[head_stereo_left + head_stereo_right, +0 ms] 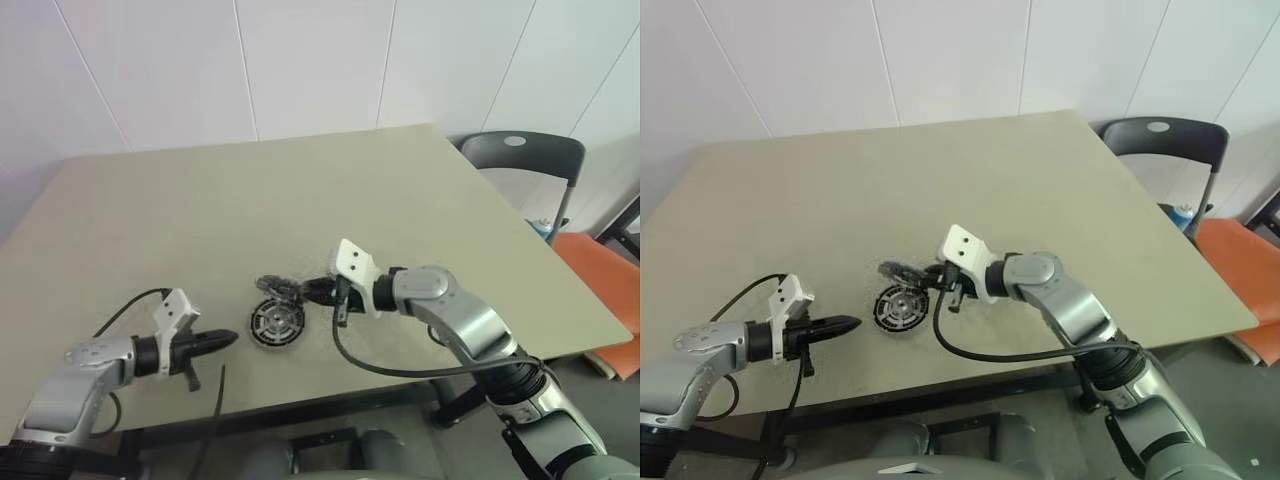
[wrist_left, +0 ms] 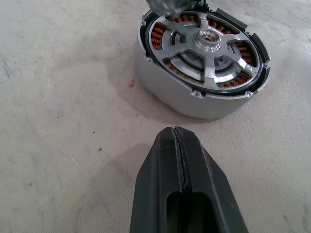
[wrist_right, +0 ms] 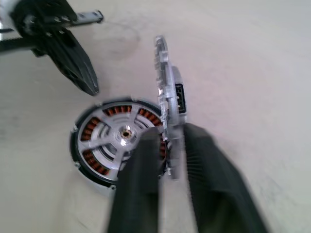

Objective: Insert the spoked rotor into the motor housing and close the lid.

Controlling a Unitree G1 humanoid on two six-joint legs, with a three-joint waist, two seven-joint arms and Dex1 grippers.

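Observation:
The motor housing [image 1: 277,322] lies flat near the table's front edge, copper windings showing around its ring [image 2: 204,63]. The spoked rotor [image 2: 206,43] sits inside it, silver spokes and hub facing up. The lid [image 3: 167,87], a grey notched disc, stands on edge over the housing's far rim, between the parted fingers of my right gripper [image 1: 312,291], which reaches in from the right. My left gripper [image 1: 228,341] is shut and empty, its tip [image 2: 173,133] pointing at the housing from a short way to the left.
The beige table [image 1: 300,190] stretches bare behind the housing. A black cable [image 1: 215,410] hangs over the front edge. A dark chair [image 1: 520,150] and an orange seat [image 1: 600,265] stand past the table's right side.

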